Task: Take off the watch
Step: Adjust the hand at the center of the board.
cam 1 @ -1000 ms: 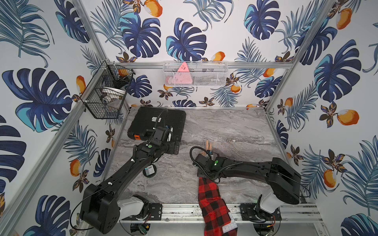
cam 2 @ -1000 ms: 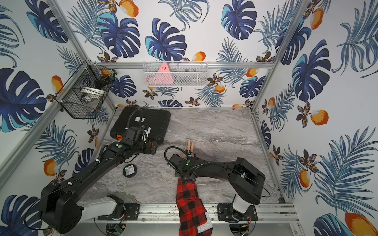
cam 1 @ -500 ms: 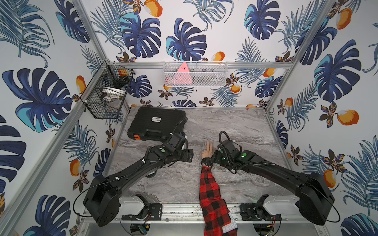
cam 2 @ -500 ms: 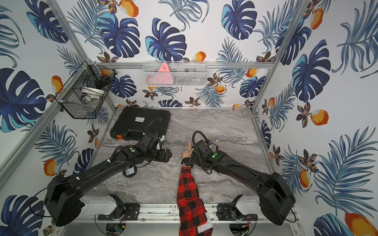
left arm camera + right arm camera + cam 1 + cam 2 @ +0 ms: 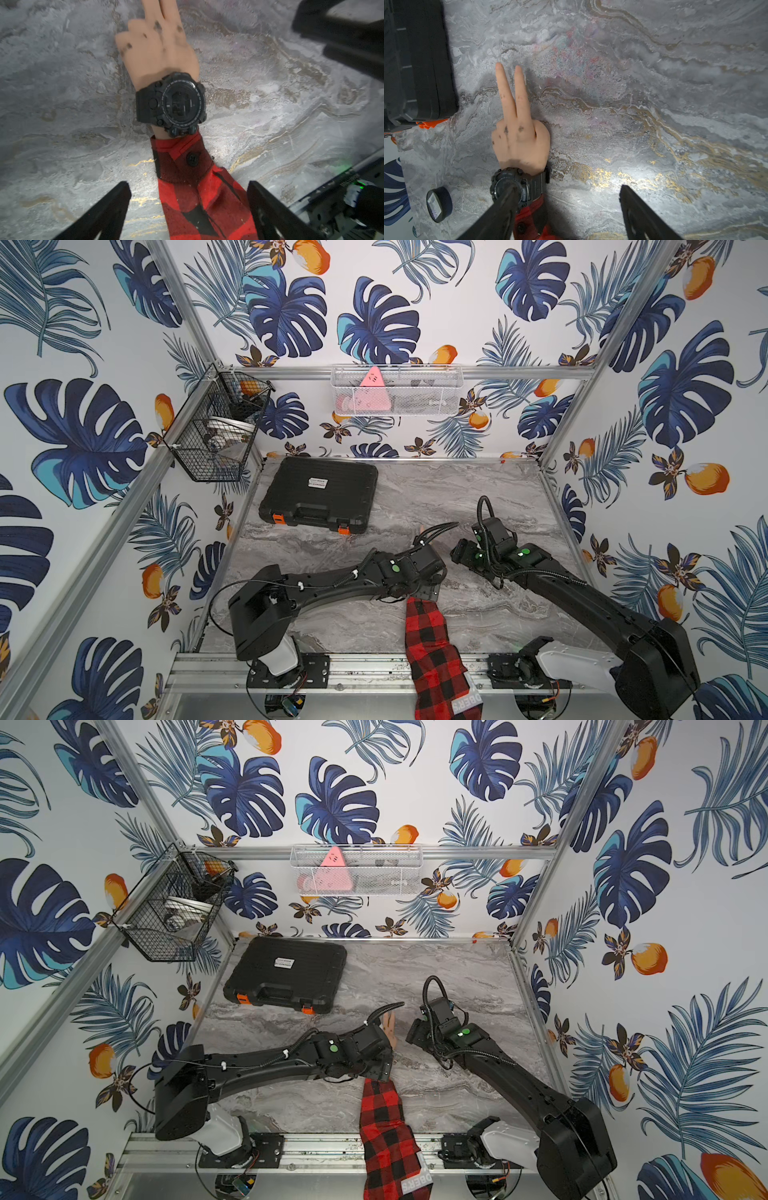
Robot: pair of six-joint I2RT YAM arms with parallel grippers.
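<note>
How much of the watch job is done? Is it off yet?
Nothing is finished yet: the chunky black wristwatch is strapped around the wrist of the tan dummy hand, beside the red-and-black checked sleeve. In hand: the left gripper hangs open over the sleeve, and the right gripper is open near the watch. Left to do: undo the strap and slide it off.

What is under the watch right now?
Under the watch is the wrist of a mannequin hand, beside the red plaid sleeve, lying on the marble table. The part of the strap beneath the wrist is hidden.
</note>
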